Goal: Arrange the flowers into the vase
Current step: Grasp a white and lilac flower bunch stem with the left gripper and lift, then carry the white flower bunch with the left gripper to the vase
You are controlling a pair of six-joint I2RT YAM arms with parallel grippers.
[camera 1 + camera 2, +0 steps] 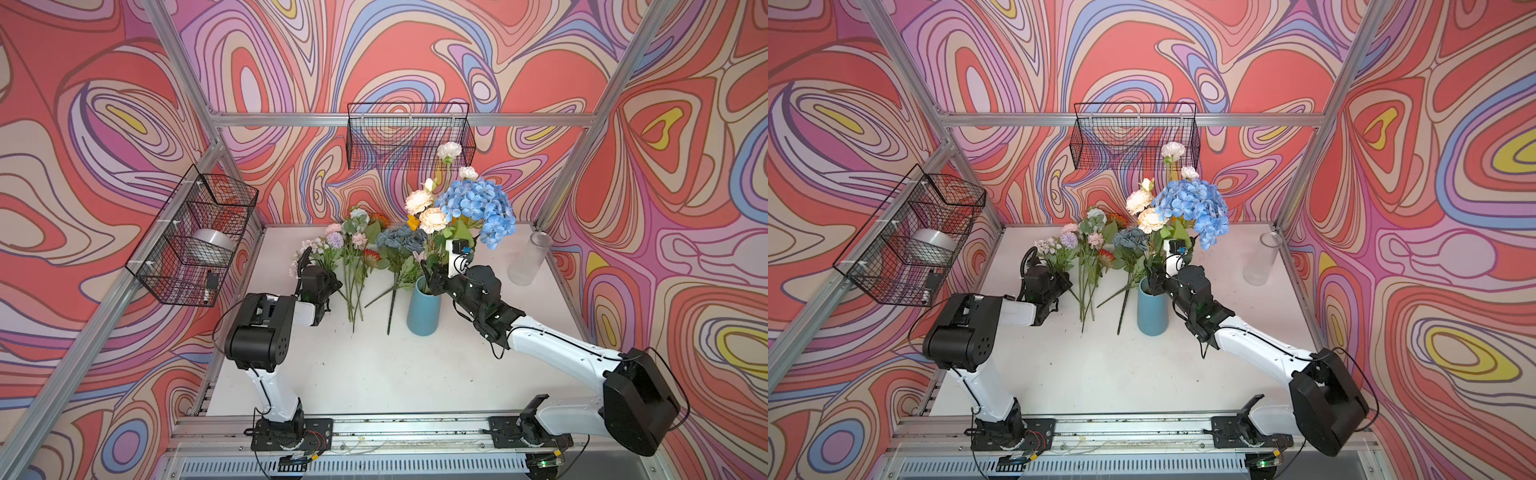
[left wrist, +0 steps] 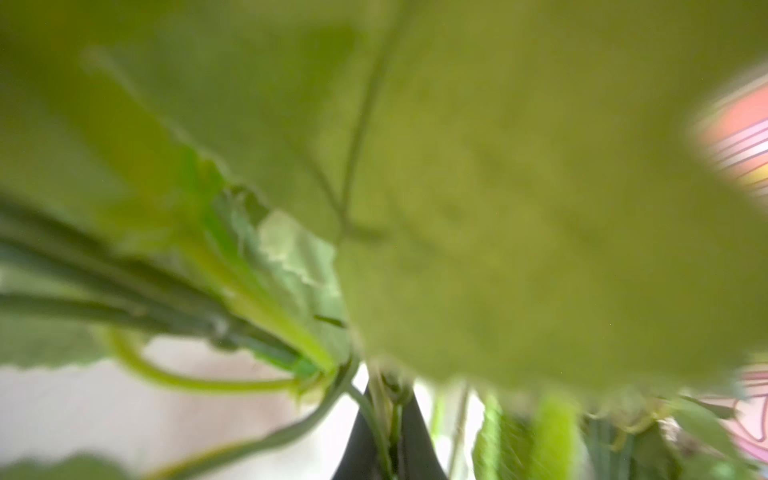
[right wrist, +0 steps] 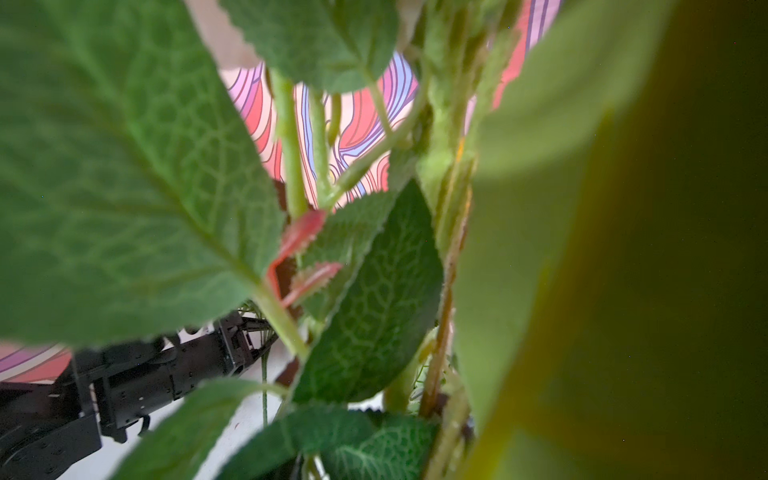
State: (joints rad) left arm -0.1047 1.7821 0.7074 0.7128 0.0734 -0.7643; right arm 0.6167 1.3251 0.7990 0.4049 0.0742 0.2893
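Left gripper [image 2: 390,432] pinched a stem [image 2: 380,409]; right gripper [image 1: 430,277] sat among stalks at the vase [image 1: 423,316].

The left gripper's fingers were pressed together on a thin green stem, with blurred leaves crowding its camera. It lay low at the left end of the loose flowers [image 1: 357,266] spread across the white table [image 1: 374,365]. The right gripper was among the stalks just above the blue vase's rim. Leaves hid its fingers, so whether it gripped them could not be told. A blue hydrangea [image 1: 478,212] and cream blooms [image 1: 432,219] stood in that vase, just right of the loose flowers. A clear glass jar [image 1: 530,257] stood well apart to the right. One wire basket [image 1: 409,137] hung behind and another [image 1: 191,237] on the left.
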